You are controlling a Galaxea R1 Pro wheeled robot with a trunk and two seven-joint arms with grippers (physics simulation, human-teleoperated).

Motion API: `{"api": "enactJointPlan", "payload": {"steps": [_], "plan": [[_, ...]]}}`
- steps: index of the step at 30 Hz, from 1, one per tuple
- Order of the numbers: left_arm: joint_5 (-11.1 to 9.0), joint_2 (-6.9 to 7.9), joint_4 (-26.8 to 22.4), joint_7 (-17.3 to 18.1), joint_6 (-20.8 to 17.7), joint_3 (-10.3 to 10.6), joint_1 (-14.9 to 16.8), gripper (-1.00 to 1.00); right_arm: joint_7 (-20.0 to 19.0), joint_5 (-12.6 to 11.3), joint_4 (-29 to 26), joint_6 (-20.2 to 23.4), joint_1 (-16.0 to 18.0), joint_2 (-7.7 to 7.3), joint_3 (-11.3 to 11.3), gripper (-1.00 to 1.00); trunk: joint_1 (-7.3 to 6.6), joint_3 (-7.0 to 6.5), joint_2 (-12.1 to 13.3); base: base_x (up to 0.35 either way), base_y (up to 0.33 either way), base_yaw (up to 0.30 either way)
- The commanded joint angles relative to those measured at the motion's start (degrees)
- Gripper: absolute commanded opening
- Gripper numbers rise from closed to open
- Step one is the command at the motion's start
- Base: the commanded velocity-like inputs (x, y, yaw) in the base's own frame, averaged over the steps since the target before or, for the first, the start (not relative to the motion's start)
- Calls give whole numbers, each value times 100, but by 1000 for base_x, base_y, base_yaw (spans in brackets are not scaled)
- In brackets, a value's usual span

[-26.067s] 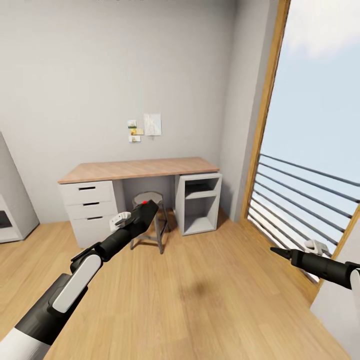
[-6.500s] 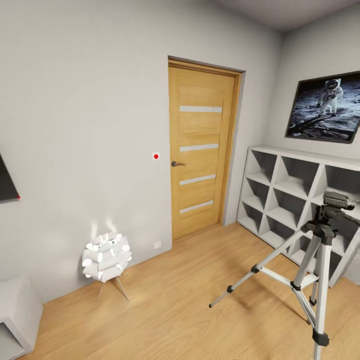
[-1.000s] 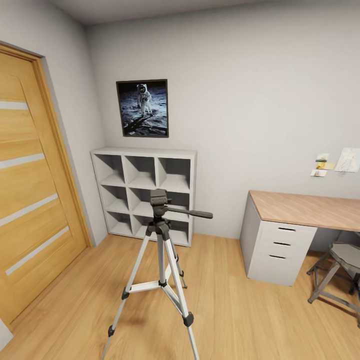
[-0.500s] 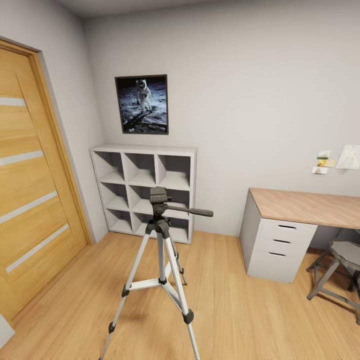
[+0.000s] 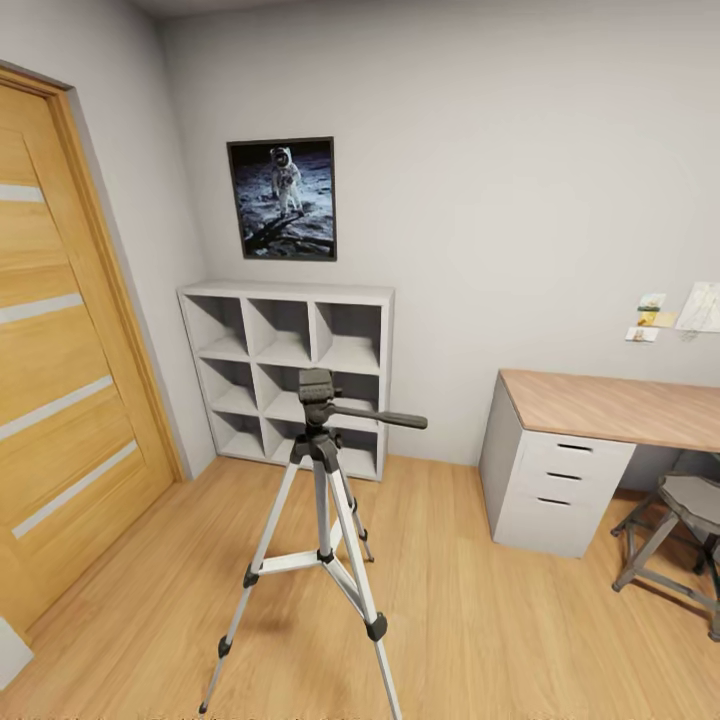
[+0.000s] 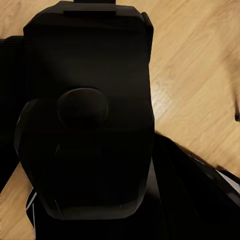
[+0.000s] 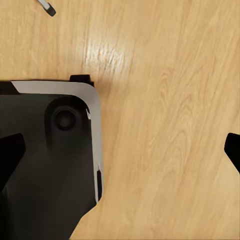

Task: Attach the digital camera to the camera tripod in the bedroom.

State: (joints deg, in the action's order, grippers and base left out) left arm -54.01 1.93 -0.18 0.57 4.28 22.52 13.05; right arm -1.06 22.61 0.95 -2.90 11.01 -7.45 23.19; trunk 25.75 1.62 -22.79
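One camera tripod (image 5: 322, 455), lower centre of the head view, on the wood floor (image 5: 480, 620). Upright, long axis vertical, three silver legs splayed out. One pan handle (image 5: 385, 417), about level, pointing toward the right of the frame. Behind it, one white cube shelf (image 5: 290, 295) with three rows of three compartments, and one astronaut poster (image 5: 283, 198) above. One wooden door (image 5: 60, 380) at the left edge. At the right, one desk (image 5: 610, 405) with three drawers and one stool (image 5: 690, 500).

In the left wrist view, one black boxy body with a round bulge, seemingly the digital camera (image 6: 87, 110), close to the lens. Can't tell the left gripper's grip; fingers lost in the black.

Right gripper (image 7: 121, 150) spread wide over the floor and a large black object with a pale rim, two black fingertips (image 7: 10, 150) at opposite edges.
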Motion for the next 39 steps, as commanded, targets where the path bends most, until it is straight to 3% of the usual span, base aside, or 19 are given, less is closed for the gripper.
{"api": "enactJointPlan", "payload": {"steps": [1, 39], "plan": [[-40, 0, 1, 4, 11, 50, 4, -100, -12, 41, 10, -25, 6, -5, 48, 100, 3, 23, -13, 0, 0, 0], [21, -31, 9, 13, 1, 59, 4, -100, -16, 41, 10, -26, 6, -10, 45, 100, 3, 376, -13, 0, 0, 0]]}}
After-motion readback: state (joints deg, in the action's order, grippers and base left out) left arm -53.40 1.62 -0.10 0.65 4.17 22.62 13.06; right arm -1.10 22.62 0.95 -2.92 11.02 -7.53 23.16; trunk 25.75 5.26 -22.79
